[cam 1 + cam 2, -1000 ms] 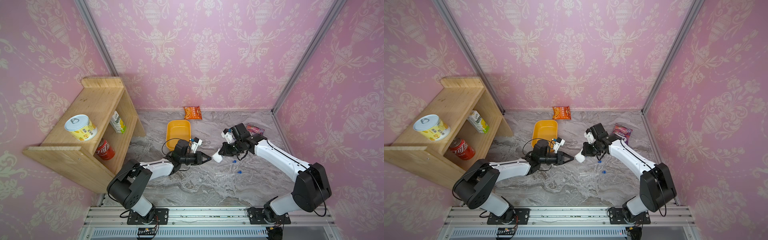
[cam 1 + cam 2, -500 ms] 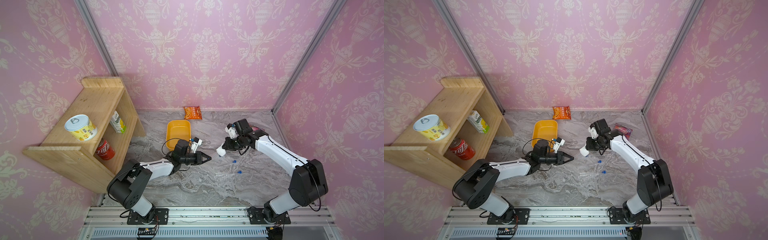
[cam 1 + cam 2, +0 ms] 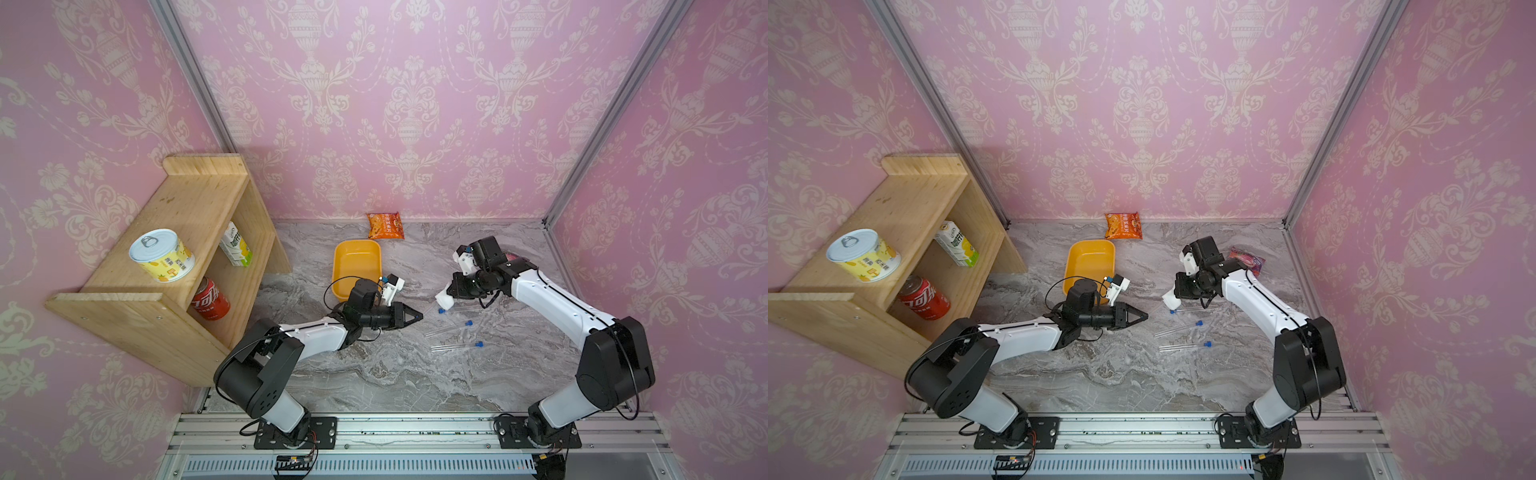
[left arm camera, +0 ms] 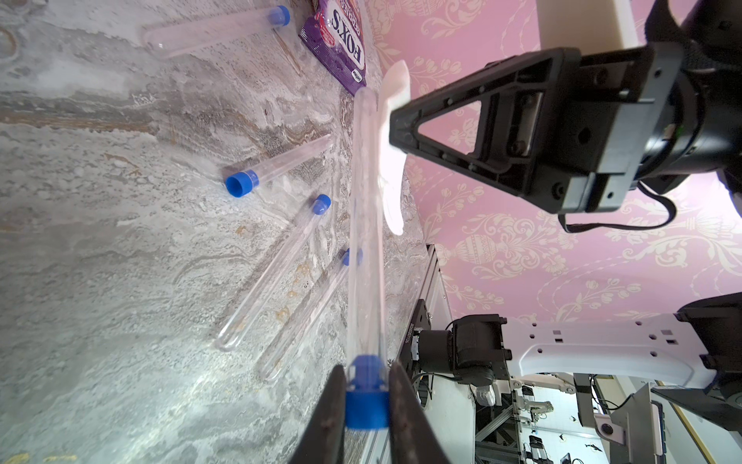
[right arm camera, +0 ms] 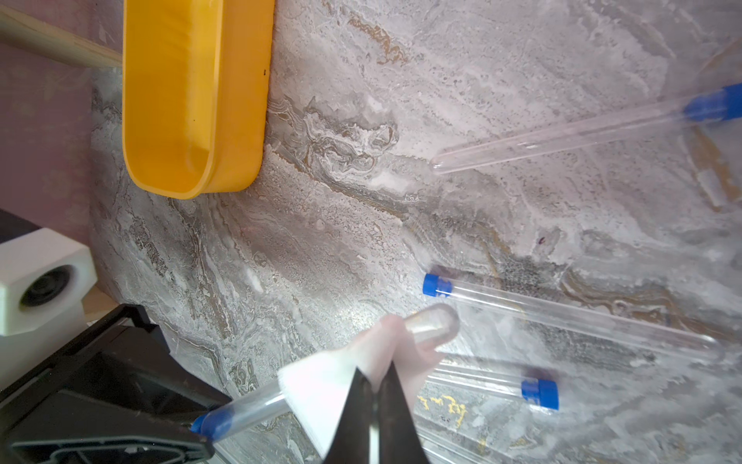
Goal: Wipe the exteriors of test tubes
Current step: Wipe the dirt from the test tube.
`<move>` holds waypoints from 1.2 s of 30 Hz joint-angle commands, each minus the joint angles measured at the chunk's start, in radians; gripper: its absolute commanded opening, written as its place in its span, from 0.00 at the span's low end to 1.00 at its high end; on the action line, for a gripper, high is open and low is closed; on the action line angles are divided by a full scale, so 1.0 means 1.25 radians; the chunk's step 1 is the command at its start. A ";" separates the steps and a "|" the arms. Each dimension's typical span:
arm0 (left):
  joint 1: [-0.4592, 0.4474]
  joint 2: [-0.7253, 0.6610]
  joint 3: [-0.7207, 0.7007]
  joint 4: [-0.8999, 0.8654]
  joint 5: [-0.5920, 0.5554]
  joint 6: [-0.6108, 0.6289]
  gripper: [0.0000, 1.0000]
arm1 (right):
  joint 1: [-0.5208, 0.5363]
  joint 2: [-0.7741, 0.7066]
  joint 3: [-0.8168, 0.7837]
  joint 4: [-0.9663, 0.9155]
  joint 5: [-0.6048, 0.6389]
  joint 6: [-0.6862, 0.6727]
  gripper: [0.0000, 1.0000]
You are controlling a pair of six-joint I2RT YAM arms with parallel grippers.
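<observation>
My left gripper point(image 4: 367, 367) is shut on the blue cap point(image 4: 367, 405) of a clear test tube point(image 4: 365, 241), held out level above the table. My right gripper point(image 5: 375, 375) is shut on a folded white wipe point(image 5: 333, 385) that wraps the tube near its rounded end point(image 5: 431, 325). In both top views the left gripper point(image 3: 419, 318) points at the right gripper point(image 3: 451, 293) and the wipe point(image 3: 1170, 297). Several other capped test tubes point(image 3: 451, 328) point(image 3: 1183, 346) point(image 4: 277, 164) lie flat on the marble below.
An empty yellow tray point(image 3: 356, 266) stands behind the left arm. An orange snack bag point(image 3: 385, 225) lies at the back wall and a purple candy bag point(image 3: 1246, 259) behind the right arm. A wooden shelf point(image 3: 187, 232) with cans fills the left side.
My right gripper has slid the wipe along the held tube, away from the left gripper's tips and toward the tube's rounded end. The left arm has stayed still.
</observation>
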 commanded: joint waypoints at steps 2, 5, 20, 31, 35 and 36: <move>0.006 -0.007 0.020 0.004 0.029 -0.003 0.20 | 0.037 -0.032 -0.004 0.007 -0.020 0.026 0.00; 0.007 -0.009 0.022 -0.001 0.027 -0.001 0.20 | 0.063 -0.047 -0.007 0.008 -0.017 0.040 0.00; 0.006 -0.012 0.026 -0.002 0.029 -0.005 0.20 | 0.095 -0.045 -0.012 -0.013 0.029 0.025 0.00; 0.006 -0.017 0.020 0.002 0.032 -0.008 0.21 | -0.011 -0.022 -0.003 -0.011 0.017 -0.021 0.00; 0.006 -0.020 0.020 0.010 0.034 -0.014 0.21 | -0.046 0.004 0.007 -0.010 0.017 -0.040 0.00; 0.006 -0.020 0.020 0.009 0.034 -0.014 0.20 | -0.054 0.007 0.007 -0.009 0.017 -0.043 0.00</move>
